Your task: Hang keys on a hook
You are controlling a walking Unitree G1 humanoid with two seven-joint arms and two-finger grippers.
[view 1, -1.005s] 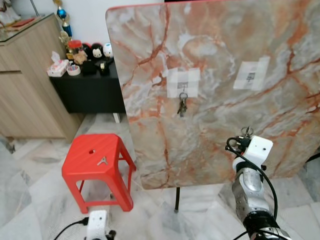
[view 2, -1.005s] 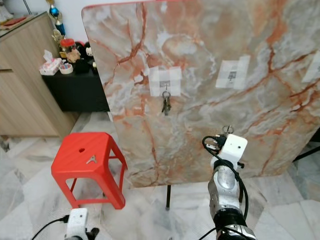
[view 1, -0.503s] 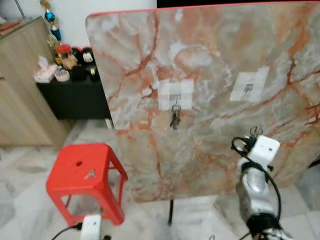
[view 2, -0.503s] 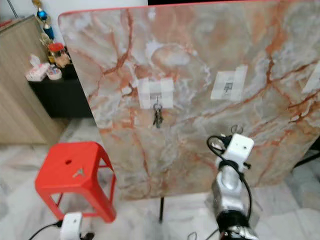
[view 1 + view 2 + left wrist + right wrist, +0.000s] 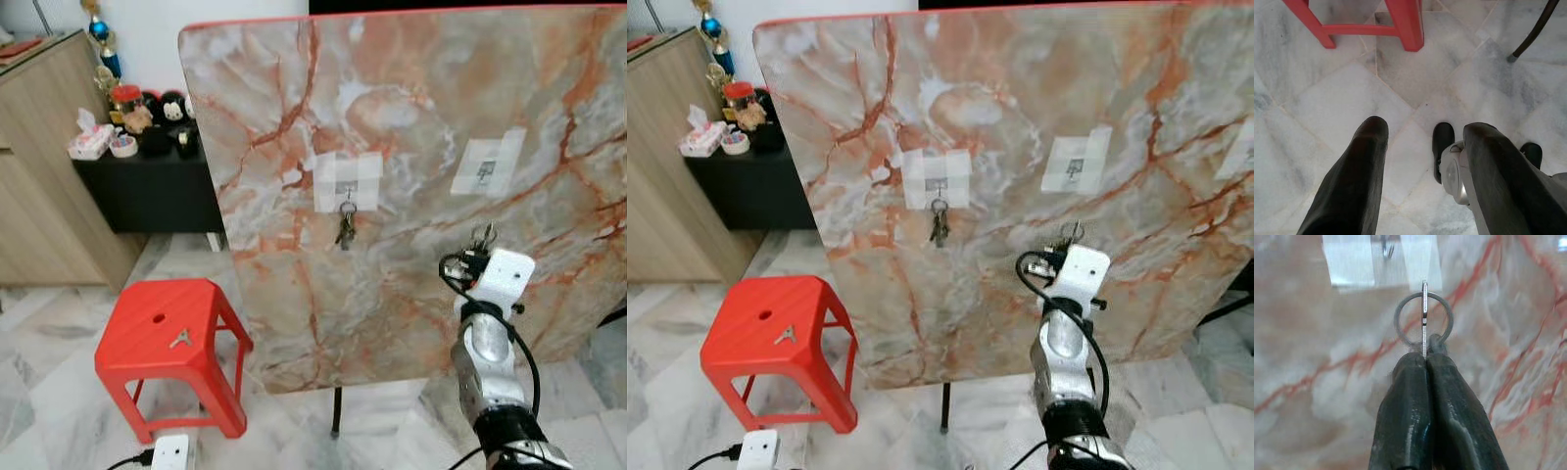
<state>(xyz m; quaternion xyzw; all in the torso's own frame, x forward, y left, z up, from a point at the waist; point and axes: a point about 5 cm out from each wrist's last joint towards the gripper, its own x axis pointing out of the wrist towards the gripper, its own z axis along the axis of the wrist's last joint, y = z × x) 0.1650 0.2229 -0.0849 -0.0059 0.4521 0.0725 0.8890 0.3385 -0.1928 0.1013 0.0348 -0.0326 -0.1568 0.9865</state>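
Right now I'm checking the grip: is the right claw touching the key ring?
Touching. The right wrist view shows the right claw shut, its fingers pinched on the key ring, which sticks out past the tips toward the marble board.

Two key bunches [image 5: 345, 225], one stool [image 5: 168, 338]

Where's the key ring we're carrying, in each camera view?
Left eye view: key ring above the white wrist, right of centre.
Right eye view: same, right of centre.
Right wrist view: centre, pinched by the right gripper.
Shared landmark: taped hook just above it.
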